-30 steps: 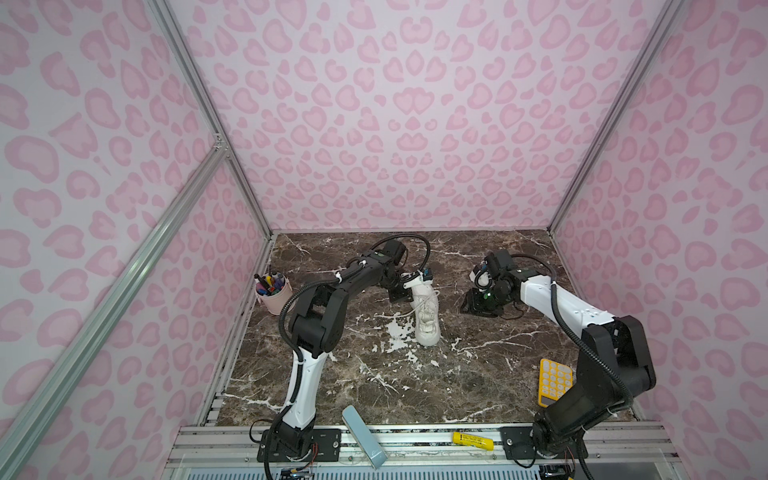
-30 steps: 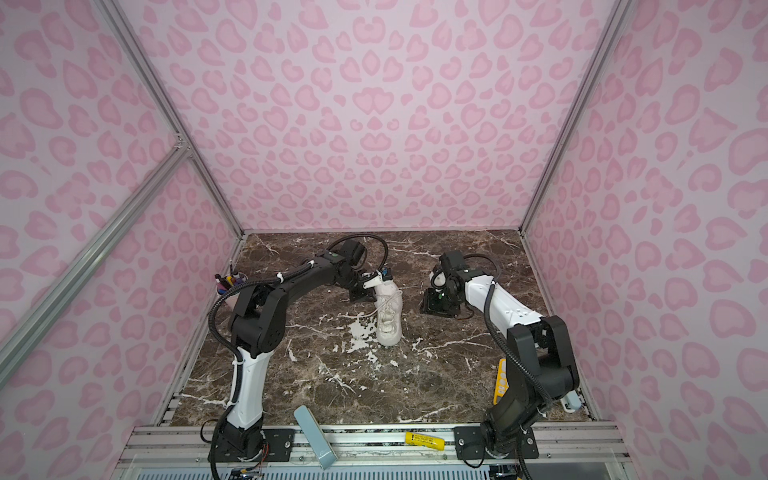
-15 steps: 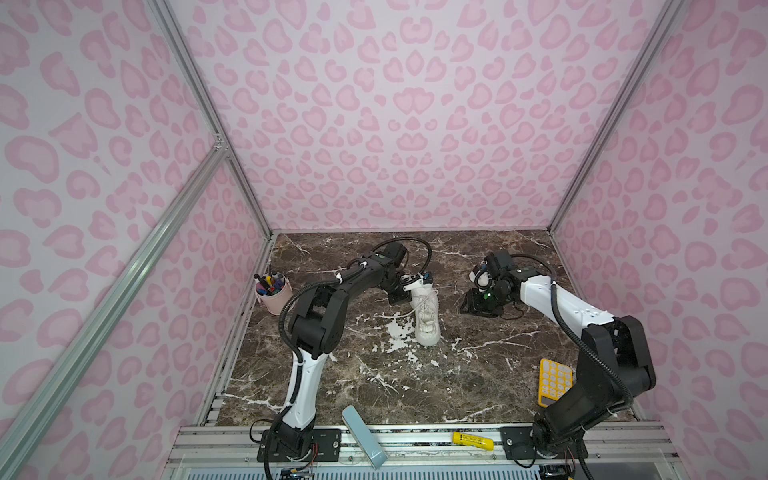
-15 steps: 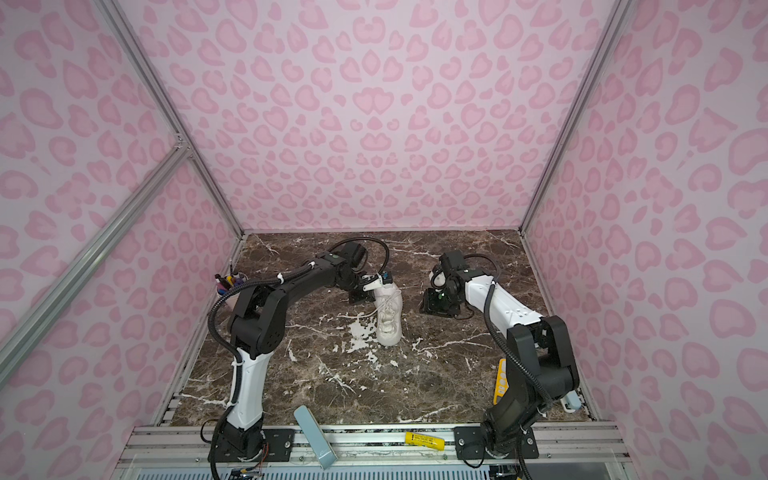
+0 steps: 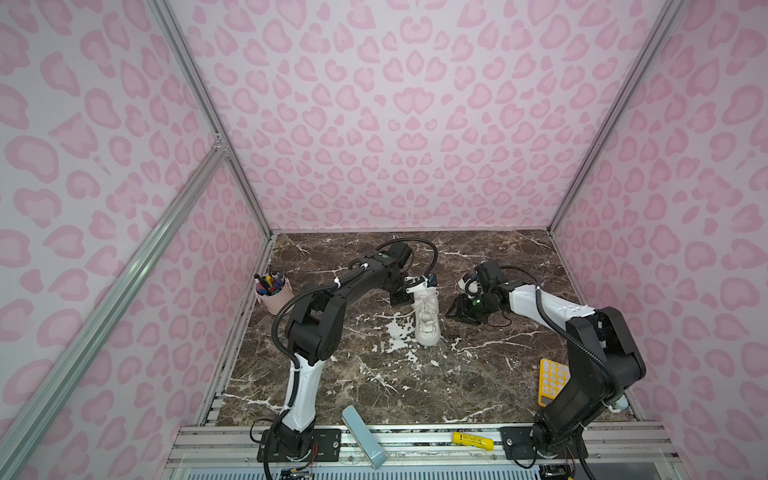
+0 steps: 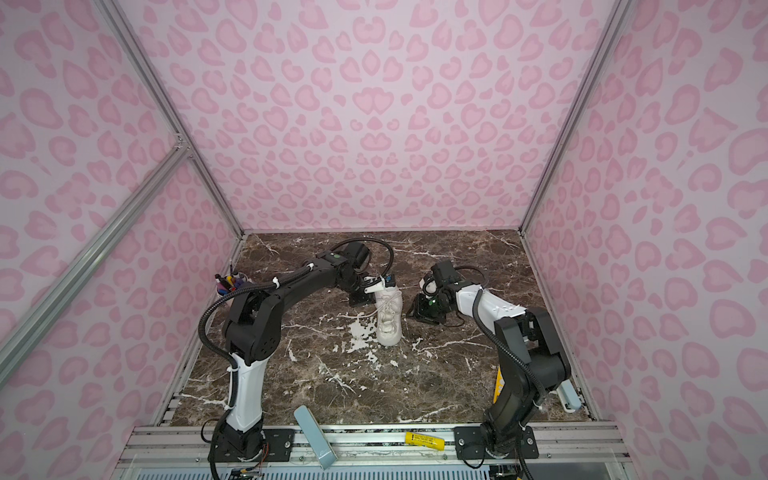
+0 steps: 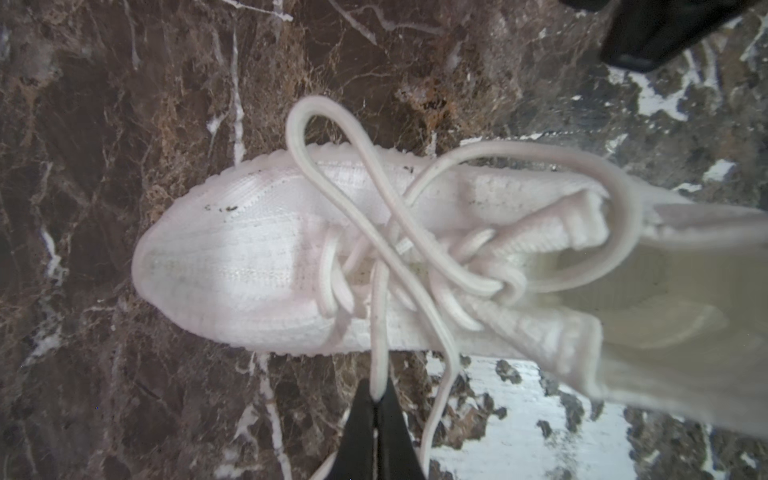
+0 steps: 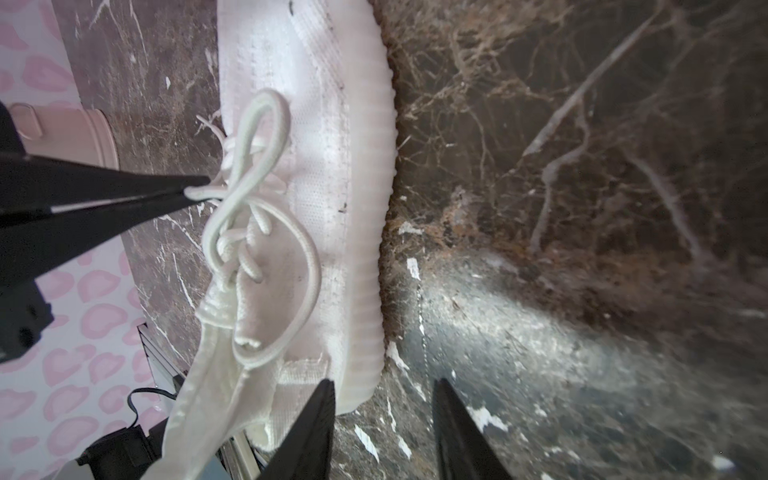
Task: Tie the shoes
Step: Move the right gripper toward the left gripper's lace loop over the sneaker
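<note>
The white knit chunky-soled sneaker (image 5: 428,322) lies at workspace centre, toe toward 6 o'clock. The left gripper (image 7: 376,399) has just closed and now clamps one thin white lace (image 7: 379,324) at the sneaker's 10 o'clock. The right gripper (image 8: 384,384), jaws apart, stands at 3 o'clock. With the lace secured, pulling can begin.

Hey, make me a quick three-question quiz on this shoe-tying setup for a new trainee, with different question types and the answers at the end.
1. True or false: the left tool is shut on a lace of the sneaker.
2. Which thing stands by the left wall in both top views? A) yellow calculator B) pink cup of pens C) blue case
3. Fill in: the right tool, beside the sneaker's sole, has its jaws ____.

Key: 1 true; 2 B; 3 open.
</note>
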### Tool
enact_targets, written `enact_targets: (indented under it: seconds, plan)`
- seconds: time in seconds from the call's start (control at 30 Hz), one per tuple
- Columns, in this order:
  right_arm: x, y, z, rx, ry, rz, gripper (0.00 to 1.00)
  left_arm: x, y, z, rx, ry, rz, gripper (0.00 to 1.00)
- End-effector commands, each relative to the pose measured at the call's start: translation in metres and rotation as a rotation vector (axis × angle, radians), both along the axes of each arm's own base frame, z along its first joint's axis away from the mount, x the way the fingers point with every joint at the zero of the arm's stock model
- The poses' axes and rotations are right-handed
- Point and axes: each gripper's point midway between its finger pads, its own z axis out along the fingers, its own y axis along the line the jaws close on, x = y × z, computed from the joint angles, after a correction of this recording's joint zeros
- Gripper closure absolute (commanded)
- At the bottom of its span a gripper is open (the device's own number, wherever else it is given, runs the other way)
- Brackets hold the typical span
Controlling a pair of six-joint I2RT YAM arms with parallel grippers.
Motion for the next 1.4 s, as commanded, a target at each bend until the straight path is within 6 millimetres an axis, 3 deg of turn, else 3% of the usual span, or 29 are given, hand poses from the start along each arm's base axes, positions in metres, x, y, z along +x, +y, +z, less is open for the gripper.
enact_targets:
  seconds: [0.0,0.33,0.63,1.37]
  plan:
    - [0.011,0.01,0.003,0.076,-0.027,-0.031,0.64,-0.006,0.004,0.009,0.016,-0.008,-0.016,0.97]
    - [0.013,0.023,-0.007,0.156,-0.017,-0.055,0.72,-0.011,-0.001,0.02,0.004,-0.016,-0.031,0.97]
    - [0.007,0.032,-0.011,0.206,-0.019,-0.068,0.72,-0.018,-0.007,0.023,-0.003,-0.016,-0.048,0.97]
    - [0.02,0.048,0.016,0.386,-0.106,-0.104,0.73,-0.029,-0.015,0.028,-0.005,-0.028,-0.085,0.97]
